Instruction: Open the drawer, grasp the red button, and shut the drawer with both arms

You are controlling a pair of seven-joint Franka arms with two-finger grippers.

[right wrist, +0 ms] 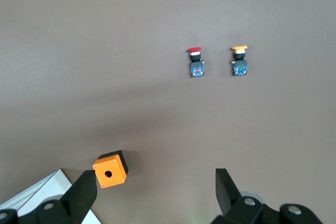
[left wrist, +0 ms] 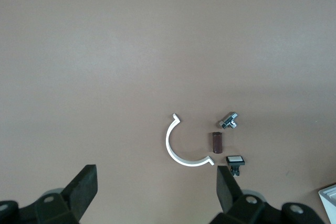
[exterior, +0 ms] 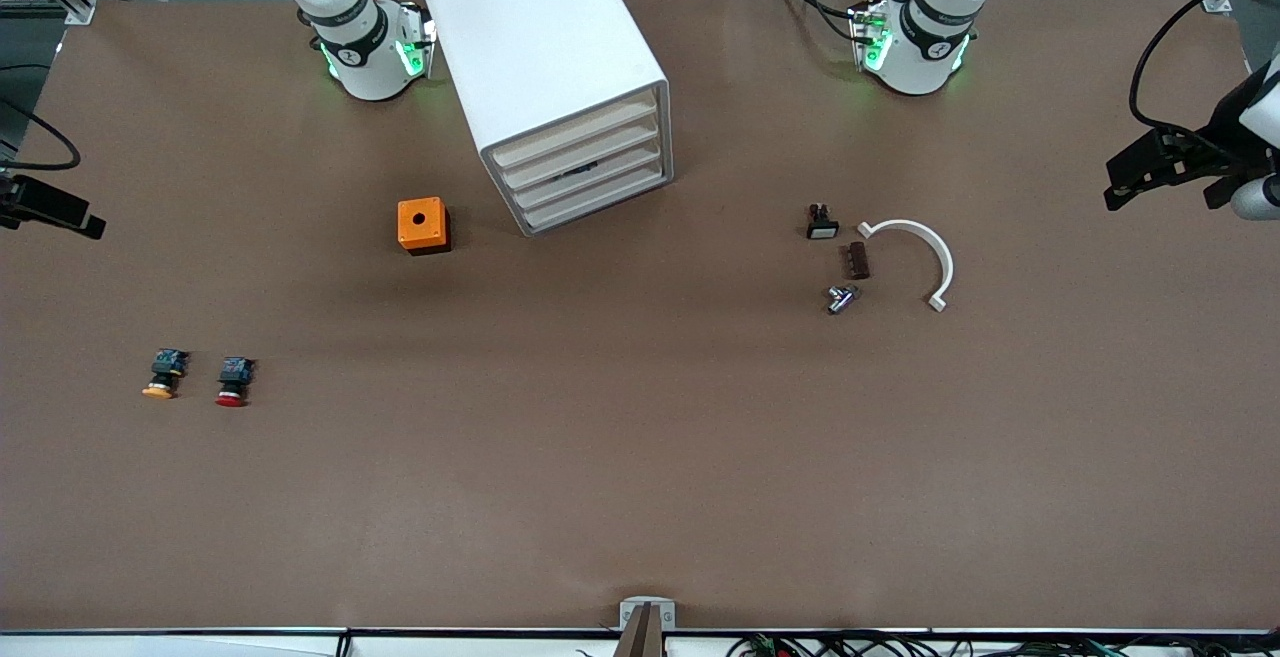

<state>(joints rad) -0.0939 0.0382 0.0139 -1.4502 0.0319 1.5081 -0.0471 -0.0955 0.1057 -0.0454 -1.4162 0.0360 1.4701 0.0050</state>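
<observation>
The white cabinet (exterior: 545,47) stands near the robots' bases, and every drawer (exterior: 585,162) in its cream front is shut. The red-capped button (exterior: 232,382) (right wrist: 195,62) lies on the brown table toward the right arm's end, nearer the front camera than the cabinet. My left gripper (left wrist: 156,182) hangs open and empty high over the table, above a white arc. My right gripper (right wrist: 155,182) is open and empty too, high up by the orange cube (right wrist: 111,169). Both grippers show in the front view.
An orange-yellow-capped button (exterior: 163,375) lies beside the red one. The orange cube (exterior: 423,225) sits next to the cabinet. Toward the left arm's end lie a white arc (exterior: 915,257), a small black switch (exterior: 822,222), a brown block (exterior: 857,260) and a metal piece (exterior: 842,298). My black grippers reach in at the table's ends.
</observation>
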